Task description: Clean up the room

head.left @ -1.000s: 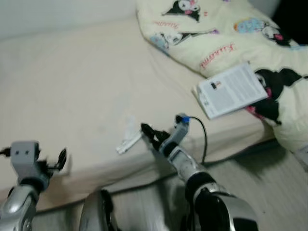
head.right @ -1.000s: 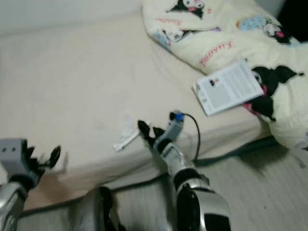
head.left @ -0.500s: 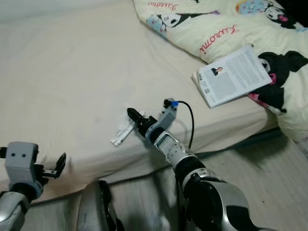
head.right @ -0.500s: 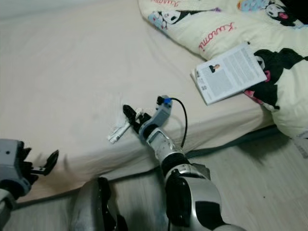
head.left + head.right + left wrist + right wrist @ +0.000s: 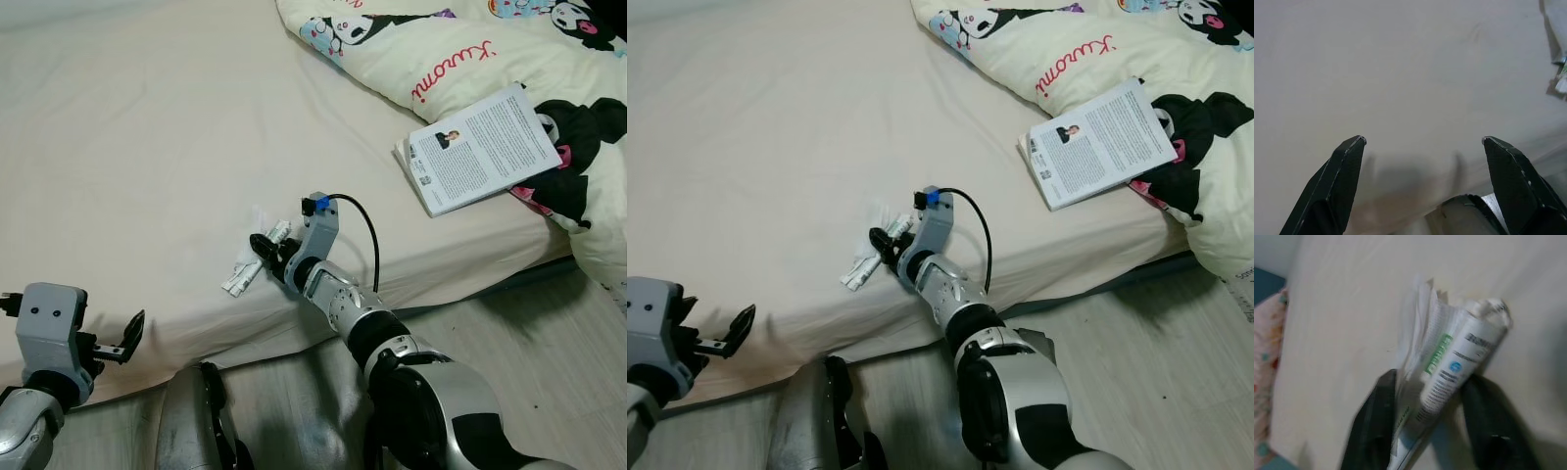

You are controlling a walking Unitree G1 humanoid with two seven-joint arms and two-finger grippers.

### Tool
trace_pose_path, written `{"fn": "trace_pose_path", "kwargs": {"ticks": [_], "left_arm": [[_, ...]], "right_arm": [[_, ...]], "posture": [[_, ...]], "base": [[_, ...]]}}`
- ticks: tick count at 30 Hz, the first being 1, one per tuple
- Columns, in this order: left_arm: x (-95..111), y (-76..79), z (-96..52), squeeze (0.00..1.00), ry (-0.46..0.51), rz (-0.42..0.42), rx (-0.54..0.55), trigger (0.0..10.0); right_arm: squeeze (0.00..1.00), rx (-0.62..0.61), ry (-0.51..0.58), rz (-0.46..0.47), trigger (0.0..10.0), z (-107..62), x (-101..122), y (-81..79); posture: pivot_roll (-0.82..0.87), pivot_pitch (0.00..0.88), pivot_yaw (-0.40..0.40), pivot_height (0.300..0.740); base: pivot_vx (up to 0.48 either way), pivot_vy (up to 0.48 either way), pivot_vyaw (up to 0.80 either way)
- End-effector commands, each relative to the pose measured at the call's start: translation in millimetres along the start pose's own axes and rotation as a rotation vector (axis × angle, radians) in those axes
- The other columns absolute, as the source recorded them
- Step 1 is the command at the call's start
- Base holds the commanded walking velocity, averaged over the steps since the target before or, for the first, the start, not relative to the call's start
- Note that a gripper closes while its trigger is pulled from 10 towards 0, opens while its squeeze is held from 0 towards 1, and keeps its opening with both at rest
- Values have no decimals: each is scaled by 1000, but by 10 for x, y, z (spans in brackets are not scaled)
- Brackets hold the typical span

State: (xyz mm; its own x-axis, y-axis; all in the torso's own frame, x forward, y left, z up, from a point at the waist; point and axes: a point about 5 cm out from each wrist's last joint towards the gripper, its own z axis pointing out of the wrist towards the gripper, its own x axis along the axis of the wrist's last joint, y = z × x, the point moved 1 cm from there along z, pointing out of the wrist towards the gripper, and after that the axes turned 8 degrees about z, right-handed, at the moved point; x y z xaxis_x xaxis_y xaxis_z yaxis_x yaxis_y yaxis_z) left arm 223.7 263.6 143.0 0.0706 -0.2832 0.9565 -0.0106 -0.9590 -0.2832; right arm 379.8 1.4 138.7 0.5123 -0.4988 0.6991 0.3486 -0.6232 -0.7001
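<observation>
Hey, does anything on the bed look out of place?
Yes: a crumpled wrapper lies near the bed's front edge, with the right gripper around it, and a booklet sits askew, half on the blanket.

Wrapper (image 5: 251,262) on bed (image 5: 137,147) nr front edge, book (image 5: 482,148) far right, blanket (image 5: 509,59) behind.

The cream blanket (image 5: 490,59) bears the word "Kuromi" in red script beside cartoon figures. The booklet (image 5: 482,149) lying on it carries dense printed text, too small to read. The wrapper (image 5: 1449,377) on the bed has green and blue labels with blurred, unreadable print.
</observation>
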Motion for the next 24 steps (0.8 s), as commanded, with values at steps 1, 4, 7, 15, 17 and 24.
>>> {"fn": "trace_pose_path", "kwargs": {"ticks": [1, 4, 7, 15, 17, 24], "left_arm": [[-73, 21, -39, 0, -48, 0, 4, 10000], [-65, 51, -19, 0, -48, -12, 9, 10000], [-61, 66, 6, 0, -43, -16, 15, 10000], [-4, 137, 250, 0, 15, -56, 55, 10000], [47, 162, 342, 0, 43, -71, 74, 10000], [180, 151, 619, 0, 111, -105, 142, 10000]], "right_arm": [[0, 58, -96, 72, 0, 53, -354, -176], [0, 110, -81, 87, 0, 44, -324, -189], [0, 155, -67, 93, 0, 35, -302, -202], [0, 345, -19, 139, 0, -16, -190, -263], [0, 369, 31, 186, 0, -52, -100, -209], [0, 383, 127, 162, 0, -195, 113, 18]], "posture": [[117, 399, 50, 451], [112, 377, 45, 451], [105, 357, 38, 451], [72, 239, 1, 451], [58, 206, -9, 451], [24, 121, -31, 451]], "base": [[0, 0, 0], [0, 0, 0], [0, 0, 0], [0, 0, 0], [0, 0, 0], [0, 0, 0]]}}
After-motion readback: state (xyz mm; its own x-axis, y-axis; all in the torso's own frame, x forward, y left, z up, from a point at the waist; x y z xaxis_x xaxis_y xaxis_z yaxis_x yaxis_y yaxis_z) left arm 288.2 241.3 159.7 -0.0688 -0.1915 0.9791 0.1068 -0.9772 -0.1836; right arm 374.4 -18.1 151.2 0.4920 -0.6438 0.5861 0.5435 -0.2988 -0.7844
